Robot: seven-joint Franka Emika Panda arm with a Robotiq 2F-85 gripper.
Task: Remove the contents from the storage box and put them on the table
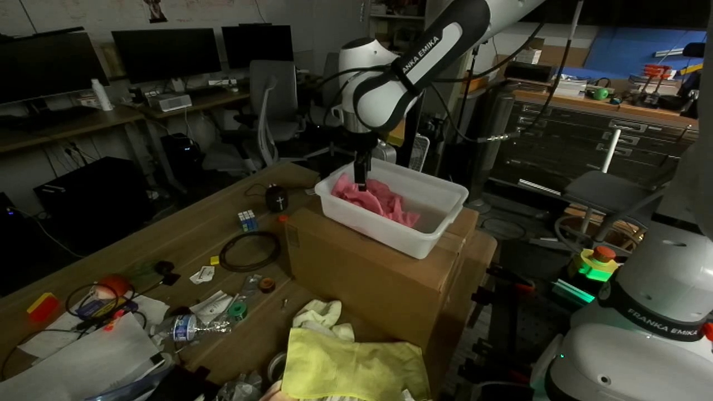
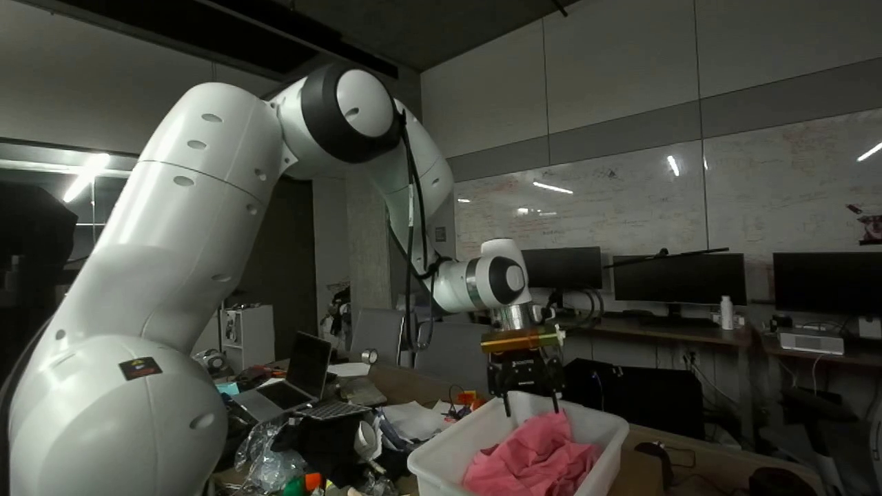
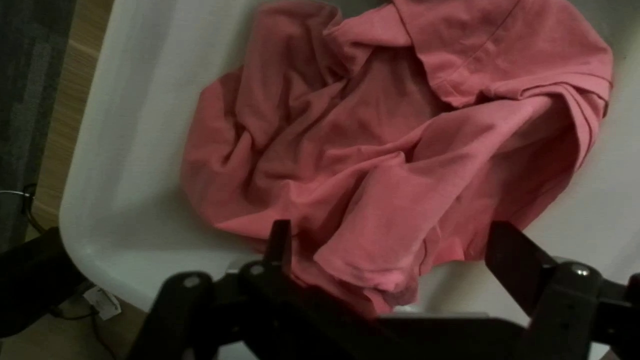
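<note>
Since soft folds are, I would judge, best straddled before they are pinched, the gripper (image 2: 532, 412) points down with its jaws standing wide apart and nothing gripped between them. Beneath it the pink cloth (image 3: 370, 150) lies bunched inside the box (image 1: 367, 226), and in the wrist view a fold shows in the gap; whether either tip touches it I cannot tell. That fold looks the likely first hold (limp stuff, so a shallow bite might slip). Under the box, lower than the gripper, a carton (image 1: 362, 278) serves as a stand, probably to bring the box within reach. Below that spreads the table (image 1: 189, 245), brown and wood-grained, where the cloth should end up; to one side of the gripper it bears a cube (image 1: 247, 221) and a bottle (image 1: 186, 327) among much else, with a towel (image 1: 356, 362) beside the carton. Well apart from the gripper, monitors (image 1: 164, 53), a chair (image 1: 271, 92) and a whiteboard (image 2: 778, 186) sit back in dim light
</note>
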